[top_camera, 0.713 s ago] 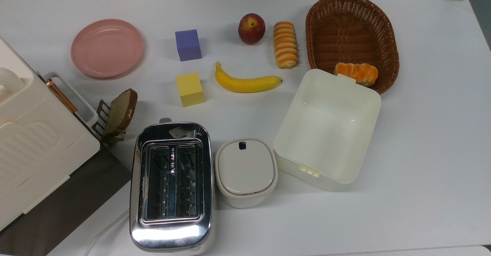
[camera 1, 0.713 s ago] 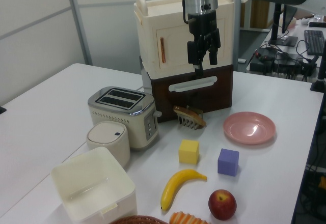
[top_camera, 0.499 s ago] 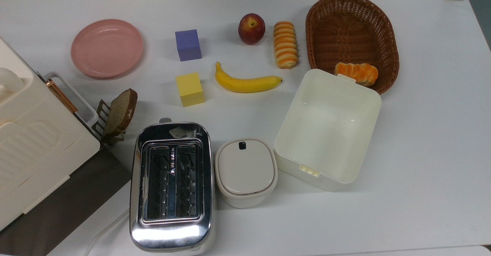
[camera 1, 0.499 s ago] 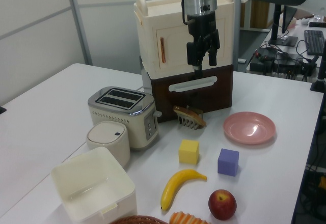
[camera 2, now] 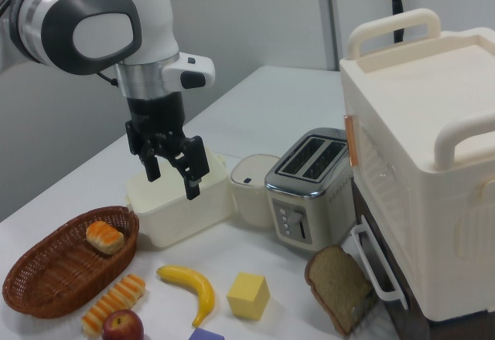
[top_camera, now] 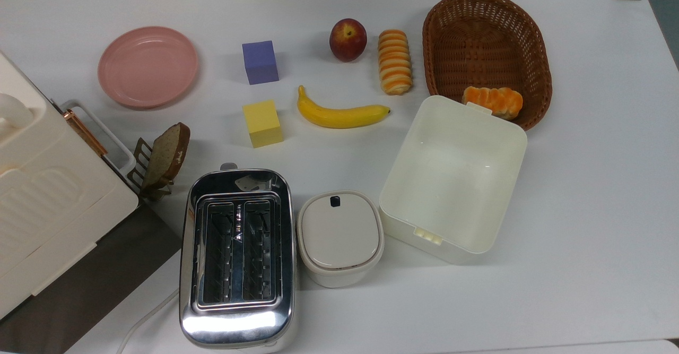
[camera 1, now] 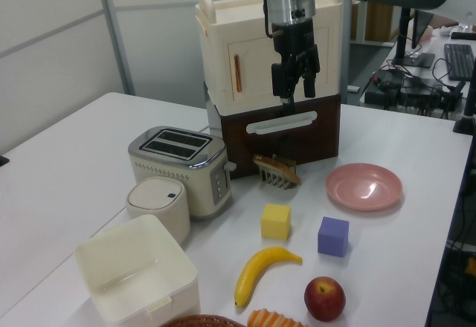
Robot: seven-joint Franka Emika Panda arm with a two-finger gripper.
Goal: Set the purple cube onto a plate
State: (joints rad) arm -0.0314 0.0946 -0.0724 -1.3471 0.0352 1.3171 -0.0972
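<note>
Nothing of the task is done yet, judging by how things lie: the purple cube [top_camera: 260, 62] sits on the white counter [top_camera: 583, 184], well apart from the jaws [camera 2: 172, 170], which hang high in the air, spread open and holding nothing. In the top view the cube rests between the pink plate [top_camera: 148, 66] on the top view's left and the apple [top_camera: 348, 39] on the top view's right, with the yellow cube [top_camera: 262, 123] just below it and the banana [top_camera: 339, 113] nearby. The plate is bare, so all of the work remains: coming down over the cube, closing on it, lifting it, carrying it across and setting it inside the rim. The cube itself is a matte blue-violet block with plain, flat faces and crisp edges, much the same size as the yellow one, standing square on one face; in the left view [camera 1: 332, 236] it stands free of its neighbours, with open counter on every side. Its flat opposite faces should give the jaws an easy hold, and the gap to the plate looks unobstructed.
</note>
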